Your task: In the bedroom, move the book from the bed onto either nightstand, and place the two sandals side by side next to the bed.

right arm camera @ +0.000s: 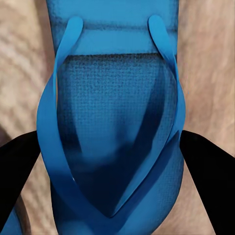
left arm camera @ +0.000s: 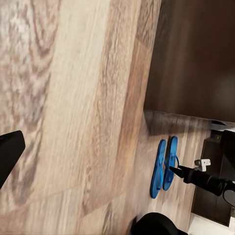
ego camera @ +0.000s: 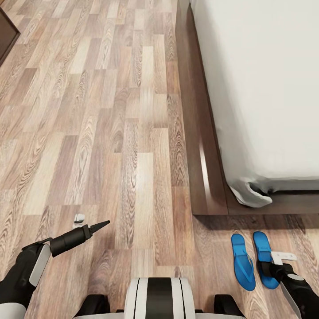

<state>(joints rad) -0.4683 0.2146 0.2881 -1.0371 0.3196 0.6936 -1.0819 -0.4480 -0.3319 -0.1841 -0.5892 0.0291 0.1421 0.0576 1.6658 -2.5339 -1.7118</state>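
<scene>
Head view: wood-plank floor (ego camera: pixel 110 133) fills the field from 7 to 12 o'clock. The bed (ego camera: pixel 266 88) occupies 1 to 3 o'clock, whitish mattress on a dark brown frame (ego camera: pixel 199 155), with its near corner at about 4 o'clock.

The two sandals (ego camera: pixel 252 259), bright blue, lie side by side on the floor at 5 o'clock, parallel and just apart, close to the frame's corner edge. The book and nightstand cannot be located in these views.

Right gripper (ego camera: pixel 270 266) sits over the sandal farther from the robot's centre line. In the right wrist view that sandal (right arm camera: pixel 115 127) lies close up, straps converging, with one dark finger (right arm camera: pixel 17 171) at each outer edge of the sole. The fingers are spread and straddle the sandal; contact cannot be told.

Left gripper (ego camera: pixel 99 226) hangs above bare floor at 7 o'clock, well apart from the sandals. Its fingers appear as one tapered point there, while the left wrist view catches both fingers, spread wide open. The left wrist view also shows both sandals (left arm camera: pixel 164 166) beside the dark frame.
</scene>
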